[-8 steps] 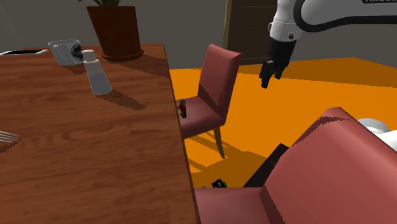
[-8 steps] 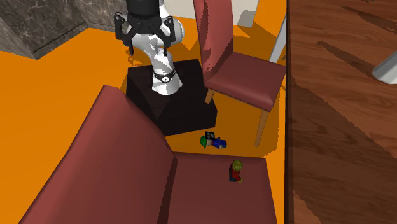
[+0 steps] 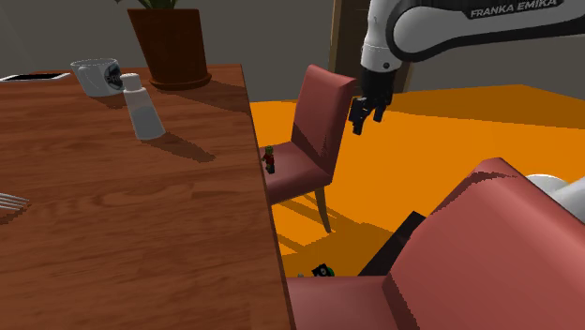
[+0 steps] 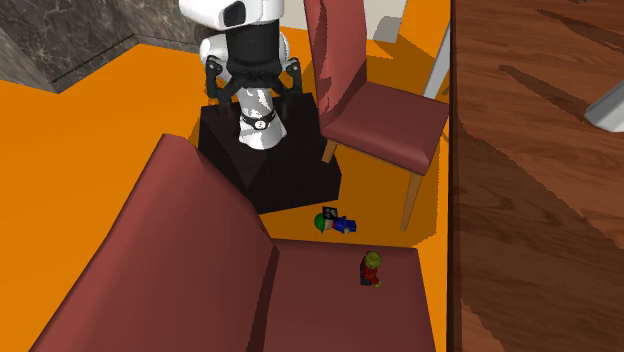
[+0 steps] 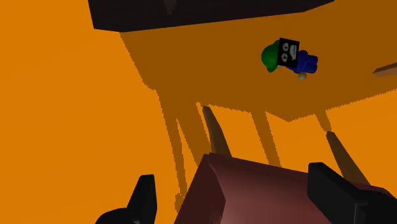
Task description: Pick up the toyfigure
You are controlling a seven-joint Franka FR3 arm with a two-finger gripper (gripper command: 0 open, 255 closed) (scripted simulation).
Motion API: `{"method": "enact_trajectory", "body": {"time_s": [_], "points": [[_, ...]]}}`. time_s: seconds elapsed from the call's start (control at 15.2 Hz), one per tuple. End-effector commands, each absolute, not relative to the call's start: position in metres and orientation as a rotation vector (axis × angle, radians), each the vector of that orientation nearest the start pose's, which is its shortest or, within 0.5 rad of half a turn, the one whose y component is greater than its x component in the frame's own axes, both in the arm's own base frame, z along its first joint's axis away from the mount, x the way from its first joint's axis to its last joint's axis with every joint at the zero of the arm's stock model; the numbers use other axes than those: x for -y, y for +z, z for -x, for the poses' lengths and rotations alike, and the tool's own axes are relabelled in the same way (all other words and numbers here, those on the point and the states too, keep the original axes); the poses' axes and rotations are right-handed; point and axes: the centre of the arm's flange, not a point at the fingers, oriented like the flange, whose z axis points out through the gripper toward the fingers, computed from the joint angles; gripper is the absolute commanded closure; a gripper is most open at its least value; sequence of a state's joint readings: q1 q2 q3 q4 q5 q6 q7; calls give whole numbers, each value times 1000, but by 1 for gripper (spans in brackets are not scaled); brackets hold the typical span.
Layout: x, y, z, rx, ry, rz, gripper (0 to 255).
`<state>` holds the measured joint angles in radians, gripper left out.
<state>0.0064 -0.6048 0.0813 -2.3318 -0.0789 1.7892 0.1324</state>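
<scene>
A small toy figure (image 3: pixel 270 159) in red with a green head stands on the seat of a dark red chair (image 3: pixel 319 117) beside the table; it also shows in the second exterior view (image 4: pixel 371 268). A second figure (image 5: pixel 289 57), green and blue with a black face, lies on the orange floor (image 4: pixel 334 222) between the chairs. My gripper (image 3: pixel 365 112) hangs open above that chair's backrest, up and to the shoulder view's right of the red figure. In the wrist view my gripper (image 5: pixel 238 197) has nothing held, with the backrest's top (image 5: pixel 254 191) below it.
A wooden table (image 3: pixel 122 206) carries a white shaker (image 3: pixel 142 108), an upright mug (image 3: pixel 96 75), a plant pot (image 3: pixel 171 45) and a fork (image 3: pixel 9 201). Another dark red chair (image 3: pixel 478 253) stands close to my black stand (image 4: pixel 270 150).
The arm has swung to the shoulder view's left, carrying the gripper from over the orange floor to over the chair's backrest. The fingers stay open. Neither figure moved.
</scene>
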Motion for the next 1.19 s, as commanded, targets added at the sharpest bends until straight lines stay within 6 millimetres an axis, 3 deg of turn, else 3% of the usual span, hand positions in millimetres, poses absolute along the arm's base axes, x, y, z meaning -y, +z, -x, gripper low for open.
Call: {"method": "enact_trajectory", "body": {"time_s": [0.0,1.12], "points": [[-41,552,-394,-61,-123,3251,0],[-139,482,-577,9,-151,3212,0]]}}
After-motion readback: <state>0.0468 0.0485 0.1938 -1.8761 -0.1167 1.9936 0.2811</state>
